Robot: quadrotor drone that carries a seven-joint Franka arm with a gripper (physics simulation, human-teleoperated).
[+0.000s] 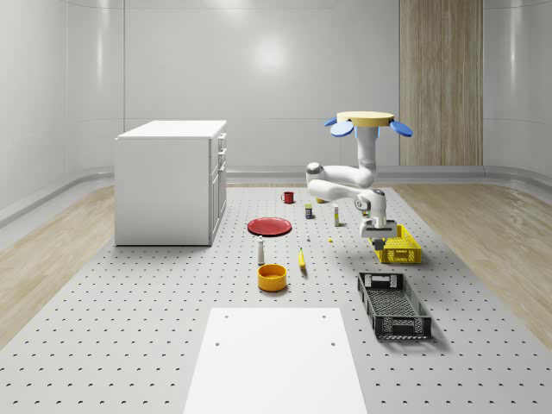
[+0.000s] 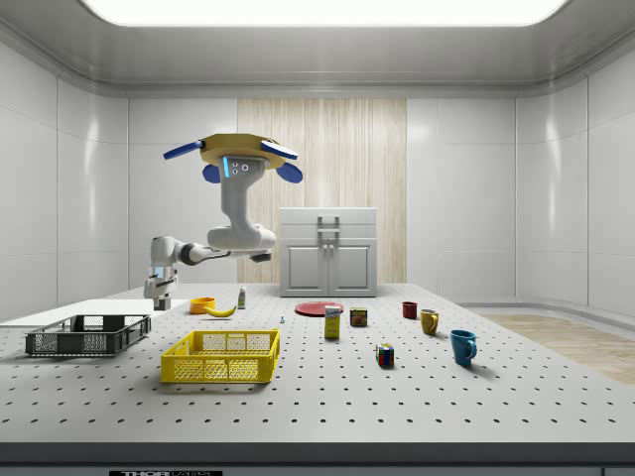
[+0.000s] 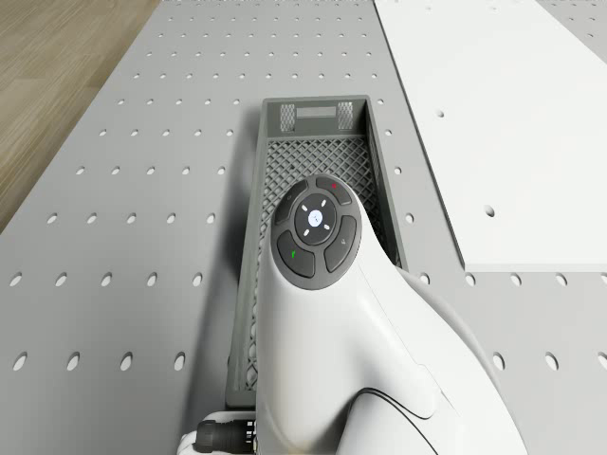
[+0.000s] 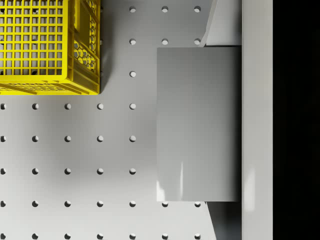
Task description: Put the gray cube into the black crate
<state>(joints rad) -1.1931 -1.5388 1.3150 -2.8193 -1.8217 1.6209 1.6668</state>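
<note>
Now my two-finger gripper (image 1: 378,229) holds the plain gray cube (image 4: 198,124), hovering beside the yellow mesh basket (image 1: 398,246). I should centre it above the black lattice crate (image 1: 394,305) before lowering.

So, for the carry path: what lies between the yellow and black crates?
Nothing: the whole-scene view shows bare table between yellow crate and black crate. The claw holds the gray cube beside the yellow crate, drone hovering overhead.

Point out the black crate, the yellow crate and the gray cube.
black crate (image 1: 393,304): whole-scene view, mesh floor.
yellow crate (image 2: 220,356): side view, near wall.
gray cube (image 4: 199,125): wrist view, face centre.
</note>
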